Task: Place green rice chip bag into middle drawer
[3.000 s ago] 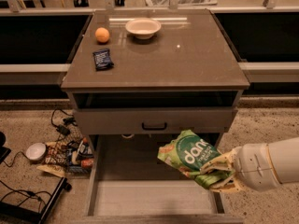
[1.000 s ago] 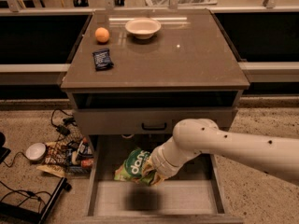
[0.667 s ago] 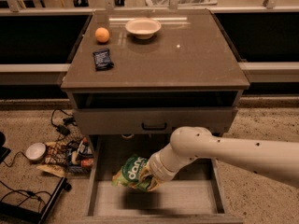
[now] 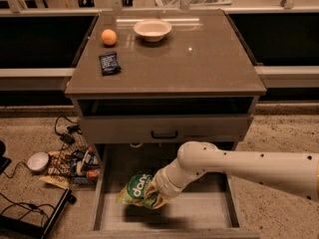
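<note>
The green rice chip bag [image 4: 135, 188] is bright green with a round dark green logo. It hangs just above the pale floor of the open middle drawer [image 4: 204, 214], over the drawer's left half. My gripper [image 4: 152, 195] reaches in from the right on a long white arm and is opening at the bag's right end. The bag's shadow lies on the drawer floor below it.
The cabinet top [image 4: 199, 59] holds an orange [image 4: 108, 37], a white bowl [image 4: 152, 29] and a small dark blue packet [image 4: 109, 63]. A flat grey drawer front with a black handle [image 4: 164, 134] sits above the open drawer. Cables, clutter [image 4: 70, 166] and a white disc [image 4: 37, 161] lie on the floor at left.
The arm has swung from the right side to over the drawer's left half, carrying the bag left and lower, close to the drawer floor.
</note>
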### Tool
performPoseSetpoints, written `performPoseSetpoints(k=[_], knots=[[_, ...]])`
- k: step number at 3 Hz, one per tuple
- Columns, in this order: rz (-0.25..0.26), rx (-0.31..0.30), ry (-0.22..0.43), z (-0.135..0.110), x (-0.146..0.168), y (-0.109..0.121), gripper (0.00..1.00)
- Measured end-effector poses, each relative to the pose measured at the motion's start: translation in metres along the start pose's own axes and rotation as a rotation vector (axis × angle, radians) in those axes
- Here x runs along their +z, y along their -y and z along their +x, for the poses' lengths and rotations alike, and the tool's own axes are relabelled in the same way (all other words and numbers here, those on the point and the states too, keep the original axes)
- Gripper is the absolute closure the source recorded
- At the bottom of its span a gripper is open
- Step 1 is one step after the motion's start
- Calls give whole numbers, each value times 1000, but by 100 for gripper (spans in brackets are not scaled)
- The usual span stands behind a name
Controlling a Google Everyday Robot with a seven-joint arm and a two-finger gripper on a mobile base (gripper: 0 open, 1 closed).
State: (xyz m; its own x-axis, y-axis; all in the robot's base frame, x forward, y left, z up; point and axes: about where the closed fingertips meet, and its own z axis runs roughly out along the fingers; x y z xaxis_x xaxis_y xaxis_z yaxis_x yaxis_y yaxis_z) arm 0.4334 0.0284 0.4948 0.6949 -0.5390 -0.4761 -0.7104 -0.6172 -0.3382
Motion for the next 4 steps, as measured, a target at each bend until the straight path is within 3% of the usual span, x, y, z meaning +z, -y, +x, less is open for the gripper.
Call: performPoseSetpoints(k=[3,4], knots=[[-6,-1,8,-2,4,-2,12],[-8,-1,10,-3,5,-2,0]])
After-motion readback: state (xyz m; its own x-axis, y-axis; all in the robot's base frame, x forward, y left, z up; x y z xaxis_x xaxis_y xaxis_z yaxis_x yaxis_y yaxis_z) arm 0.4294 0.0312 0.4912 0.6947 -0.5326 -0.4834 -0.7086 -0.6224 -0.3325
